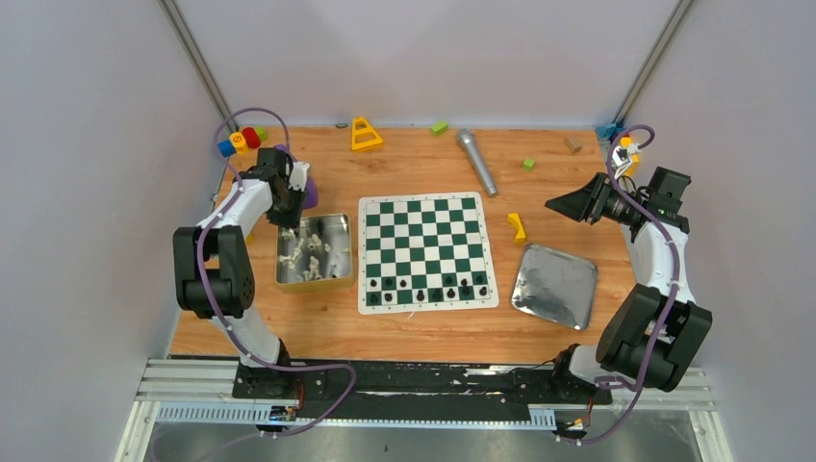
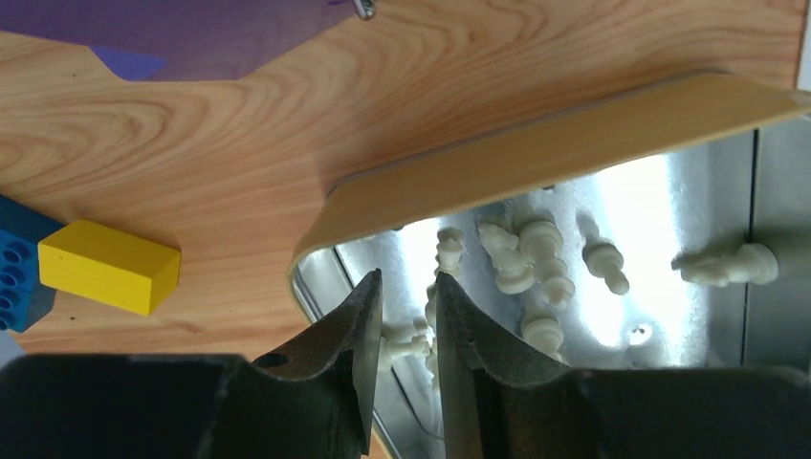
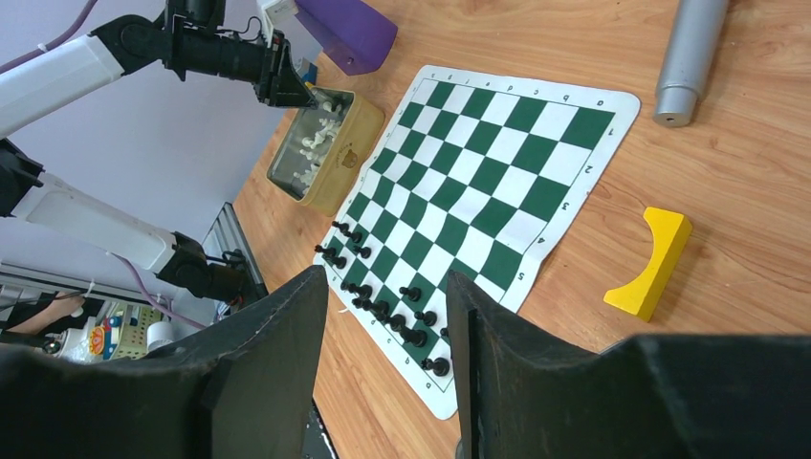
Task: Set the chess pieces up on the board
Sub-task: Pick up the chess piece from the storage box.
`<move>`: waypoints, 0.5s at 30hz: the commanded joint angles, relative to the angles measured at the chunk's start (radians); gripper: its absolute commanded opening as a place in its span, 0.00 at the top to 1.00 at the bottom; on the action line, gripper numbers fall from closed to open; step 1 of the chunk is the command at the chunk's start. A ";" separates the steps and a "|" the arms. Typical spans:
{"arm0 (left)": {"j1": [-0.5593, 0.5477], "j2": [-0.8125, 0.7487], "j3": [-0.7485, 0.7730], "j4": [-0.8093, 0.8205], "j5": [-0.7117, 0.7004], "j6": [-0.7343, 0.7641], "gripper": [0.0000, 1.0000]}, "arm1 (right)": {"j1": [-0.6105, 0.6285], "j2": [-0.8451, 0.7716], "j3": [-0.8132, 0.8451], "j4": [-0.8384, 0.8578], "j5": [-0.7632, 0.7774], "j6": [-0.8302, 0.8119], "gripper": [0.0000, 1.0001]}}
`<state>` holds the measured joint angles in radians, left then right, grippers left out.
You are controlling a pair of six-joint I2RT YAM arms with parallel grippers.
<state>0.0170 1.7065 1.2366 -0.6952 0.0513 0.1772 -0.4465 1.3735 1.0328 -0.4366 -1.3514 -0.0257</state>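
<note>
Pale walls close in a wooden table on three sides, and a metal rail runs along its near edge. Open wood lies in front of the board and behind it, up to a grey cylinder that points at its far right corner. Only a narrow strip of wood separates the board's left edge from a tin. To the right a yellow arch block sits just beside the board, and a shiny tray lies near its near right corner. Toy blocks cluster at the far left corner, with a yellow triangle and two green blocks near the far edge.

Black pieces stand on the board's two nearest rows. White pieces lie jumbled on their sides in the tin.

Over the tin's far left corner the left gripper has its tips dipped inside the rim, close to the wall there. Its jaws stand a narrow gap apart, with a white piece lying below that gap. They do not pinch it.

At the right side the right gripper hangs high above the table, well apart from the board. Its jaws are spread and hold nothing. Through them the black rows show far below.
</note>
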 commanded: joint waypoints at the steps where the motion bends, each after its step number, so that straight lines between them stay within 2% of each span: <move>1: 0.030 0.023 -0.007 0.102 0.012 -0.044 0.66 | 0.002 0.001 0.002 0.013 -0.017 -0.029 0.51; 15: 0.039 0.036 -0.103 0.241 0.031 -0.123 0.70 | 0.003 0.008 0.003 0.010 -0.029 -0.033 0.51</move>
<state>0.0456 1.7470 1.1549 -0.5270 0.0780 0.0963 -0.4465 1.3750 1.0328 -0.4370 -1.3521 -0.0288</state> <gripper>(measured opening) 0.305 0.494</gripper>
